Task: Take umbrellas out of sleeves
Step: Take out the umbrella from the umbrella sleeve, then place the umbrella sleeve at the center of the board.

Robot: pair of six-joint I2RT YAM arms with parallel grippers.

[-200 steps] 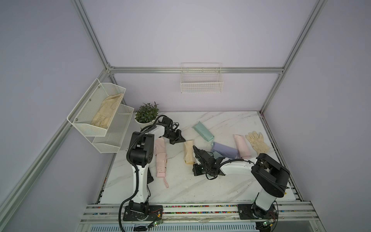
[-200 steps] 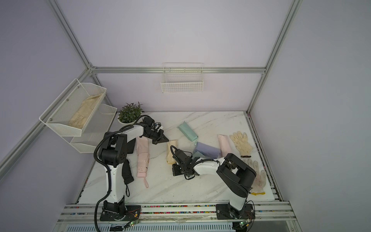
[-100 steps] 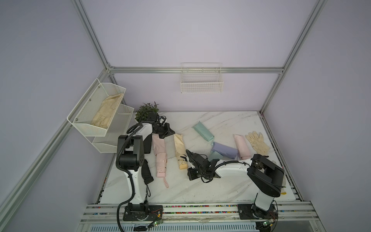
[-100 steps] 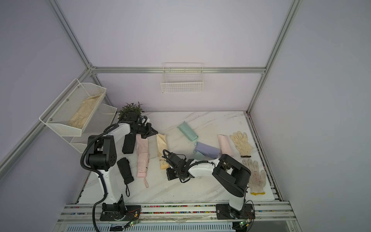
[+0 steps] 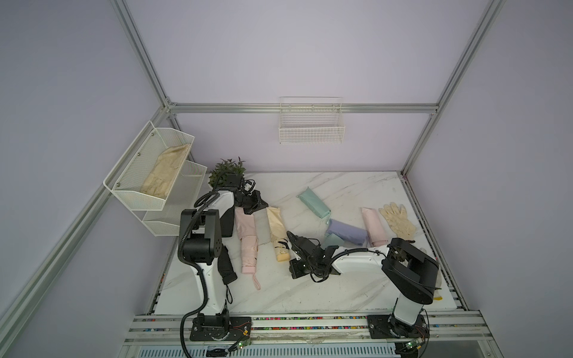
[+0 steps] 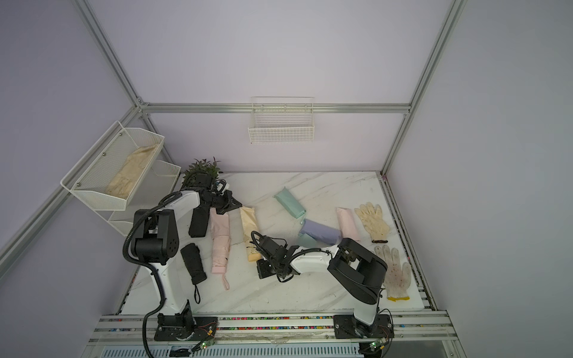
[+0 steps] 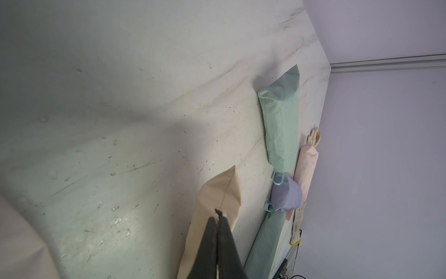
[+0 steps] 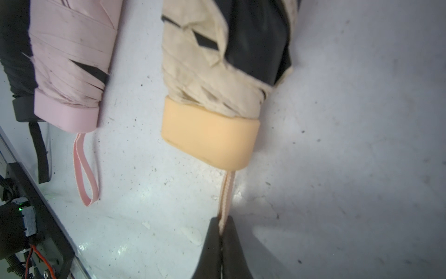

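A yellow umbrella [image 5: 280, 248] lies on the marble table, its handle [image 8: 210, 135] and folded canopy drawn out of the yellow sleeve [image 5: 275, 221]. My right gripper [image 8: 222, 223] is shut on the umbrella's wrist loop [image 8: 228, 190], just in front of the handle [image 6: 253, 256]. My left gripper [image 7: 219, 217] is shut on the far end of the yellow sleeve [image 7: 222, 203], near the plant; it shows in both top views [image 5: 263, 206] [image 6: 237, 206]. Mint [image 5: 313, 203], lilac [image 5: 345, 232] and pink [image 5: 373, 226] umbrellas lie to the right in their sleeves.
A bare pink umbrella [image 5: 249, 248], a black umbrella [image 5: 228, 266] and a black sleeve [image 5: 228, 221] lie by the left arm's base. Cream gloves [image 5: 398, 221] sit at the right edge. A potted plant [image 5: 228, 169], a mesh rack [image 5: 155, 173] and a wire basket [image 5: 311, 124] line the back.
Both grippers moved left with the yellow umbrella and its sleeve, which now lie beside the pink umbrella. The left gripper pulled back toward the plant, and more of the yellow umbrella shows.
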